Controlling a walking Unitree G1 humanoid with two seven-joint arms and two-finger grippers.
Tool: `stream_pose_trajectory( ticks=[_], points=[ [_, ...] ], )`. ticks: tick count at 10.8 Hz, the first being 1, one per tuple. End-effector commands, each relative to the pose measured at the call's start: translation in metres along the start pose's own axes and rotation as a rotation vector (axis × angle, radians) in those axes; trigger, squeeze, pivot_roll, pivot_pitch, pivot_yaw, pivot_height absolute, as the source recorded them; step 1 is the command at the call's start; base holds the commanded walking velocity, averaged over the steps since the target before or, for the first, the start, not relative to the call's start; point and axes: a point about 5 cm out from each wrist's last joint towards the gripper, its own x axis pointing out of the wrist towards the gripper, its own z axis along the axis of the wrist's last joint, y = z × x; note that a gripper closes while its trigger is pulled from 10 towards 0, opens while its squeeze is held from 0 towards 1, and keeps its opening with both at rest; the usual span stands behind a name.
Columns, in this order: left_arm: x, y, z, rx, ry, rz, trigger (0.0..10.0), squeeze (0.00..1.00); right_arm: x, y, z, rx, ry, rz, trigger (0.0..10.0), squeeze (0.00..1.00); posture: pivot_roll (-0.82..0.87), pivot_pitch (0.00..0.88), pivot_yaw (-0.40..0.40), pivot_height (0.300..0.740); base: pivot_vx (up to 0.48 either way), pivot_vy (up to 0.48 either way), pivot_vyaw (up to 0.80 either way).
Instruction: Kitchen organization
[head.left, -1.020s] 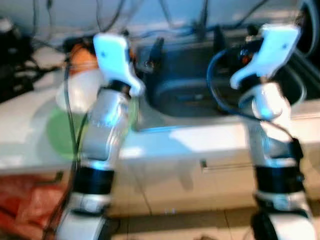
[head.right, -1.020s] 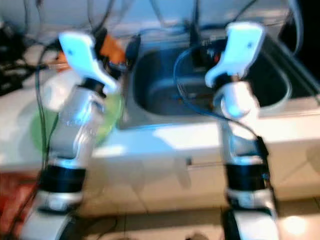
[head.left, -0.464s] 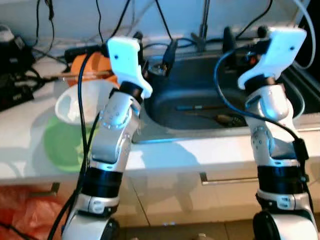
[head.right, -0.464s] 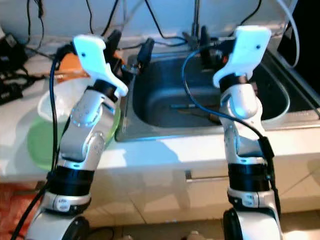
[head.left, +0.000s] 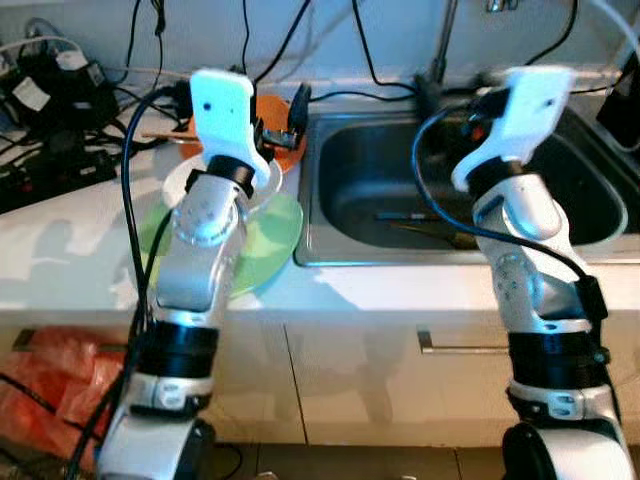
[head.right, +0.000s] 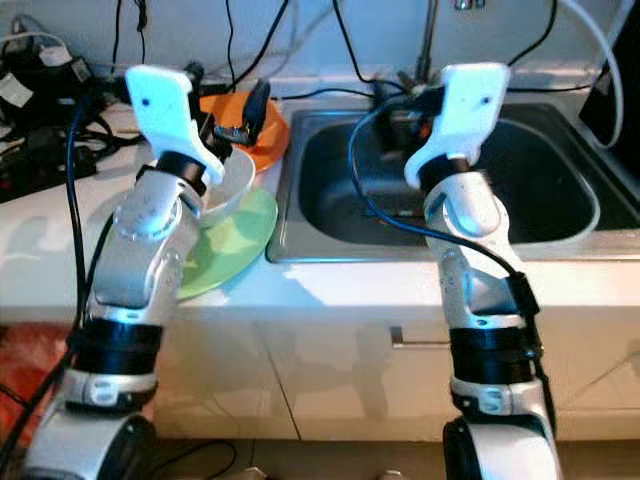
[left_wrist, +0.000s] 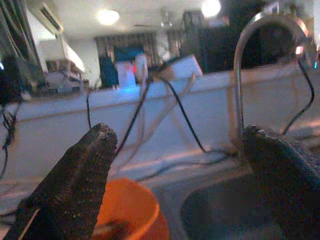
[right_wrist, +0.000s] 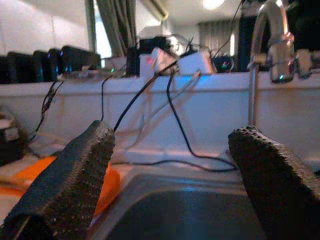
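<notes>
An orange bowl (head.right: 272, 132) stands at the back of the white counter (head.left: 60, 260), beside the sink (head.left: 590, 195). In front of it a white bowl (head.right: 228, 185) rests on a green plate (head.left: 272, 232). My left gripper (head.left: 281, 120) is held up, open and empty, over the orange bowl. The left wrist view looks between its fingers (left_wrist: 75, 182) at the orange bowl (left_wrist: 125, 210) and the tap (left_wrist: 239, 85). My right gripper (right_wrist: 170, 170) is open and empty above the sink's back left part, near the tap (right_wrist: 256, 75). Utensils (head.left: 420, 225) lie in the basin.
Power strips and tangled cables (head.left: 50, 80) crowd the counter's back left. Cables run along the wall behind the sink. Below the counter are white cabinet fronts with a drawer handle (head.left: 462, 347), and a red plastic bag (head.left: 60, 365) sits low on the left.
The whole picture has shifted and sharpened as the camera moved; the counter things now sit further right in view. Both arms stay raised with the grippers open.
</notes>
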Motion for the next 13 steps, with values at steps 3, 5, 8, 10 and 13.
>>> stream_pose_trajectory(
  ticks=[3, 5, 8, 10, 13],
  points=[
    [-0.001, 0.001, -0.012, 0.036, 0.088, -0.018, 10.0, 0.0, 0.0, 0.005, 0.001, -0.016, 0.069, 0.091, 10.0, 0.0, -0.02, 0.086, 0.074, 0.74, 0.0, 0.0, 0.0],
    [-0.006, 0.003, -0.021, 0.101, 0.205, -0.08, 10.0, 0.0, -0.006, 0.013, 0.0, 0.029, 0.122, 0.192, 10.0, 0.0, -0.01, 0.091, 0.072, 0.74, 0.0, 0.0, 0.0],
    [-0.019, 0.018, -0.013, 0.197, 0.289, -0.159, 10.0, 0.0, -0.025, 0.022, 0.001, 0.038, 0.232, 0.448, 10.0, 0.0, 0.0, 0.097, 0.067, 0.74, 0.0, 0.0, 0.0],
    [-0.021, 0.022, -0.002, 0.196, 0.297, -0.192, 10.0, 0.0, -0.028, 0.02, 0.0, 0.02, 0.261, 0.469, 10.0, 0.0, 0.01, 0.094, 0.065, 0.74, 0.0, 0.0, 0.0],
    [-0.035, 0.017, -0.013, 0.223, 0.422, -0.368, 10.0, 0.0, -0.031, 0.027, -0.004, 0.01, 0.288, 0.521, 10.0, 0.0, 0.02, 0.095, 0.066, 0.74, 0.0, 0.0, 0.0]
  ],
)
